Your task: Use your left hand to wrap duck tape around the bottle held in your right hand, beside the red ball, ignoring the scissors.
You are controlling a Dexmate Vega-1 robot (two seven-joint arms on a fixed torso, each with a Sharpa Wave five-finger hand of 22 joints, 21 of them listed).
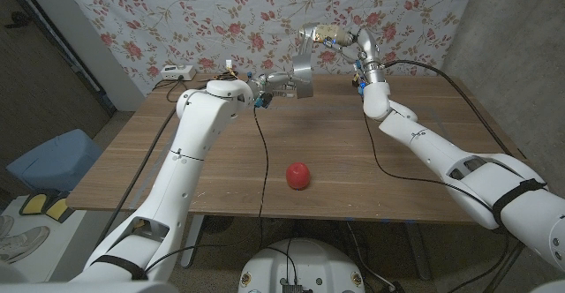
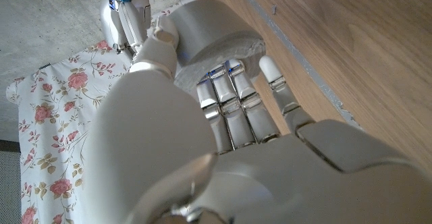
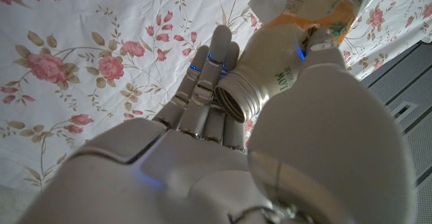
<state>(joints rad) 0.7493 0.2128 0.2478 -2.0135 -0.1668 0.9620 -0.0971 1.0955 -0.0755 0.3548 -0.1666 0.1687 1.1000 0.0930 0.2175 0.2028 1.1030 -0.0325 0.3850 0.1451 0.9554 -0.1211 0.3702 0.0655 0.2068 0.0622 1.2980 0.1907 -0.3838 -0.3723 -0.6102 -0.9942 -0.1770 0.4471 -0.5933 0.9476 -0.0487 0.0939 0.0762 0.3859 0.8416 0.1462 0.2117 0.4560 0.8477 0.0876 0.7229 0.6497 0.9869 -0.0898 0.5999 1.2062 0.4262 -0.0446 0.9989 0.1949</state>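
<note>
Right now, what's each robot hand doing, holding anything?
Left robot hand: holding the roll of duct tape.
Right robot hand: holding the bottle.

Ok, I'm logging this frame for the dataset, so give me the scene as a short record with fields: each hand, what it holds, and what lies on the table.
left hand: grips a grey tape roll, raised above the table's far side
right hand: holds a bottle, cap off, lifted in front of the floral backdrop
tape and bottle: close together; contact cannot be told
red ball: on the wooden table, near the front edge, untouched
</note>
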